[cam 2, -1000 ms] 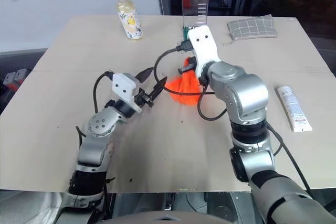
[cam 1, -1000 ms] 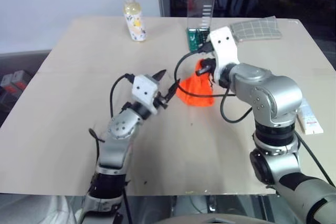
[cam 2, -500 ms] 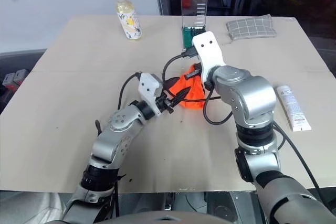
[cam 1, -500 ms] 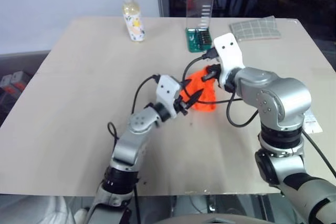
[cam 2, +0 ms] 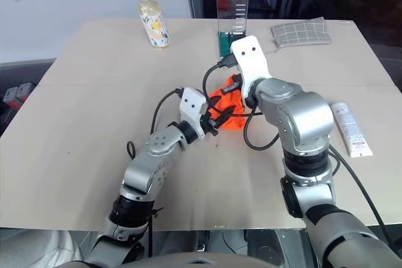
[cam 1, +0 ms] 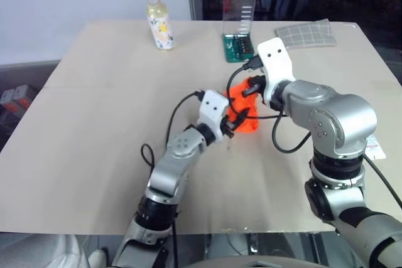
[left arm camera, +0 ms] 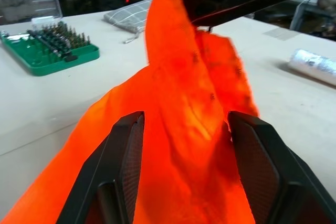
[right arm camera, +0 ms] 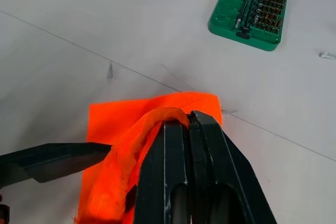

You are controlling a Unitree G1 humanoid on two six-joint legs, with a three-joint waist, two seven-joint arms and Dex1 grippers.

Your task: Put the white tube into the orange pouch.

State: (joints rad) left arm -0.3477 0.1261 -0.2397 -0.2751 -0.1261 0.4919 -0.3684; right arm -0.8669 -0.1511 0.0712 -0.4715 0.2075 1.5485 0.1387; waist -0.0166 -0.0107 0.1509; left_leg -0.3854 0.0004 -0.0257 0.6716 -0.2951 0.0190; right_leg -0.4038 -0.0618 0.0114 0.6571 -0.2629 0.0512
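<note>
Your left gripper (left arm camera: 181, 171) has moved in from 9 o'clock; jaws wide, now straddling the orange pouch (cam 2: 225, 110). Right gripper (right arm camera: 188, 129) stays clamped on the pouch's top edge. White tube (cam 2: 350, 129) lies untouched at 3 o'clock, well apart.

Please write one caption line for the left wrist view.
Open left tool straddles the bright orange fabric pouch, lifted by the shut right tool.
</note>
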